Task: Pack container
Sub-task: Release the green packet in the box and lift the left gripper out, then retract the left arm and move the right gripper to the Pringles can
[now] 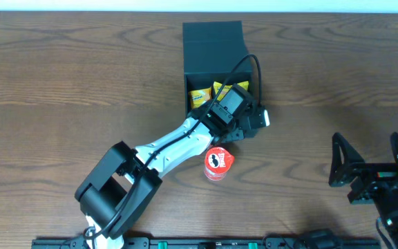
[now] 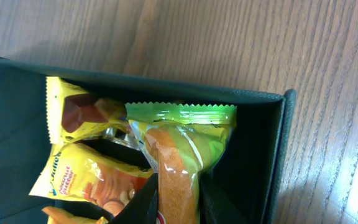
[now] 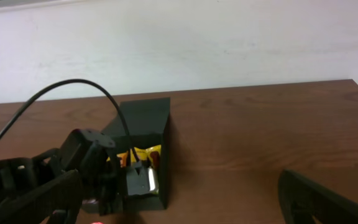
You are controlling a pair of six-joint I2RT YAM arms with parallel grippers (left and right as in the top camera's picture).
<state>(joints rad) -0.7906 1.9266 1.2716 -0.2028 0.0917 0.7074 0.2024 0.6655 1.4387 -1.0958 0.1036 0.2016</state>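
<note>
Nearest the robot's edge of the wooden worktop [image 1: 61, 83], the left arm rises from its base and stretches diagonally forward and to the right, its forearm passing just beside a small red can [image 1: 218, 164] that stands apart from the box. Well off to the right, the right tool [image 1: 373, 166] rests low over the worktop with its jaws spread wide and nothing between them. Farther out, the left wrist tips down over the open mouth of the container [image 1: 213, 45], which sits at the middle of the worktop towards its far edge. There the left tool [image 2: 178, 205] is clenched on a green-and-orange snack packet [image 2: 179, 155], holding it inside the dark walls, beside the yellow packets [image 2: 82, 180] lying in the box.
</note>
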